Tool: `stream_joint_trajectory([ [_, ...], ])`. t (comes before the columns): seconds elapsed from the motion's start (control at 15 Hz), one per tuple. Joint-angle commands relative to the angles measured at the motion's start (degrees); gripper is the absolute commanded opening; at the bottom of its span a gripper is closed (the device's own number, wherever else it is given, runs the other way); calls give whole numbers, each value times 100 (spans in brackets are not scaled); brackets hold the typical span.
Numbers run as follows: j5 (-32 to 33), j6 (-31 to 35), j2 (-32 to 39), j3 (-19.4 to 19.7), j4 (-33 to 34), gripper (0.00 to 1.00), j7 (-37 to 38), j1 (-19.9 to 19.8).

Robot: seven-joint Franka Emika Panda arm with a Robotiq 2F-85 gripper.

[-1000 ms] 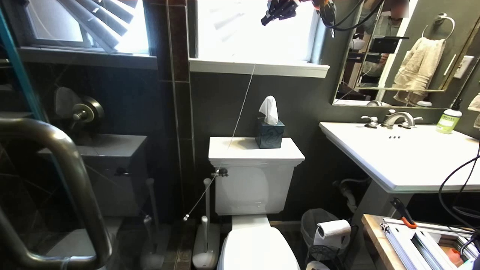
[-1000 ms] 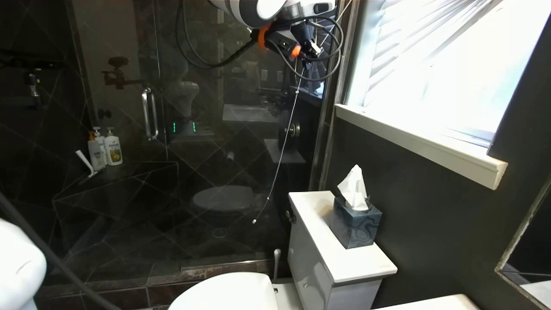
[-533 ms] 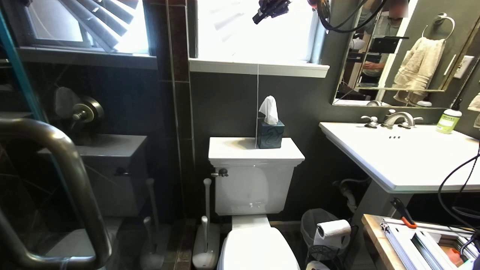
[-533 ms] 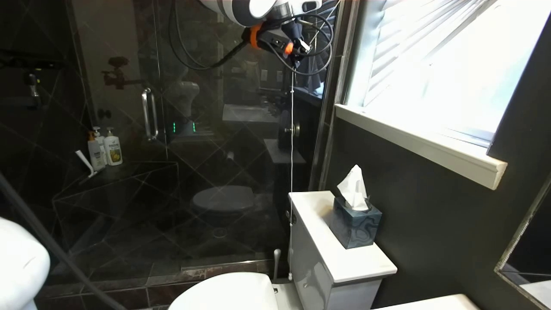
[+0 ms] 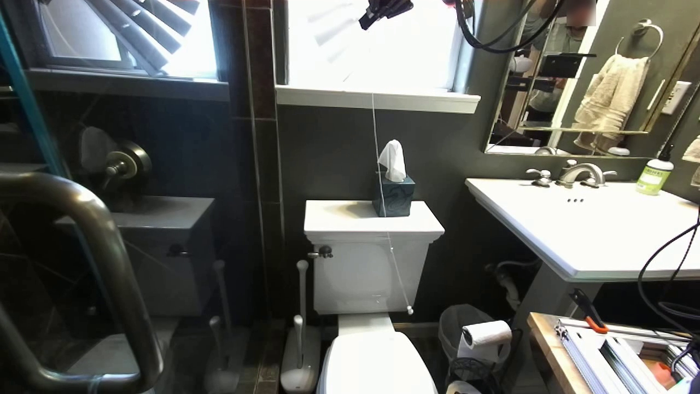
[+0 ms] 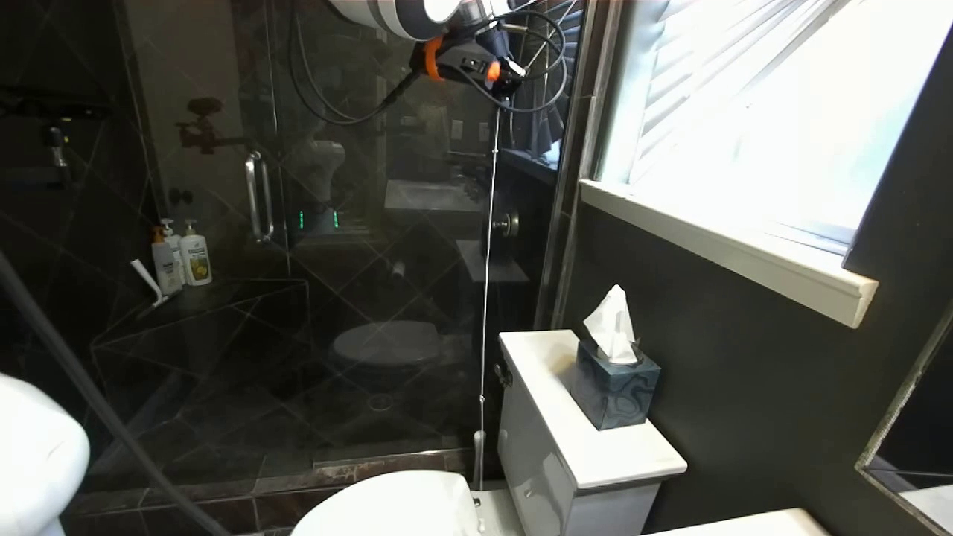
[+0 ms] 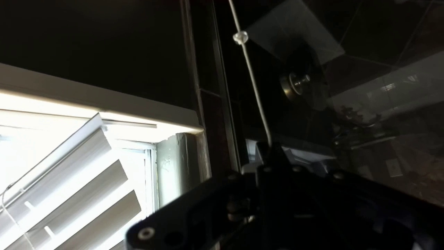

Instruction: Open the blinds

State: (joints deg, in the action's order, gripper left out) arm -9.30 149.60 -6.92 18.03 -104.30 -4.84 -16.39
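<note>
Gripper [image 7: 271, 149]: The two tips are pinched together, and a thin string [image 7: 255, 86] is held between them.
Gripper's spot: It is held up high near the window [image 6: 789, 149], under the white robot arm [image 6: 357, 11]. An orange band [image 6: 432, 59] is seen close to it.
String: It is hung down from the tips. A clear bead [image 7: 240, 37] is seen on it in the wrist view. In an exterior view, its white end [image 5: 410, 310] is seen in front of the toilet tank [image 5: 363, 273].
Blinds [image 7: 76, 163]: They are hung at the window. The slats [image 7: 107, 181] are spread like a fan, and the bottom edge is slanted, low on one side and high on the other. Only part of the window is covered, and lots of bright light is let in.
Tissue box [image 6: 616, 394]: It is set on the tank lid [image 6: 551, 387], and a white tissue [image 6: 614, 324] is poked up from it.
Shower glass [image 6: 350, 313]: A dim toilet is mirrored in it. Bottles [image 6: 196, 257] are seen side by side, well apart from the string.
Sink [image 5: 623, 230]: A silver tap [image 5: 582, 172] is fixed at its back, and a green soap bottle [image 5: 653, 178] is stood near the tap.
Desk [image 5: 560, 350]: Its wooden edge is seen at the lower right in an exterior view, and metal bars [image 5: 589, 350] are laid on it.
</note>
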Motion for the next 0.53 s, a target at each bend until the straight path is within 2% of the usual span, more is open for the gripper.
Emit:
stream_joint_trajectory([
  [0.0, -445, -86, -84, 75, 285, 0, 118, 68],
  [0.27, -971, -128, -75, 288, 829, 0, 395, -21],
  [0.47, -1049, -122, 11, 466, 1194, 0, 710, -124],
])
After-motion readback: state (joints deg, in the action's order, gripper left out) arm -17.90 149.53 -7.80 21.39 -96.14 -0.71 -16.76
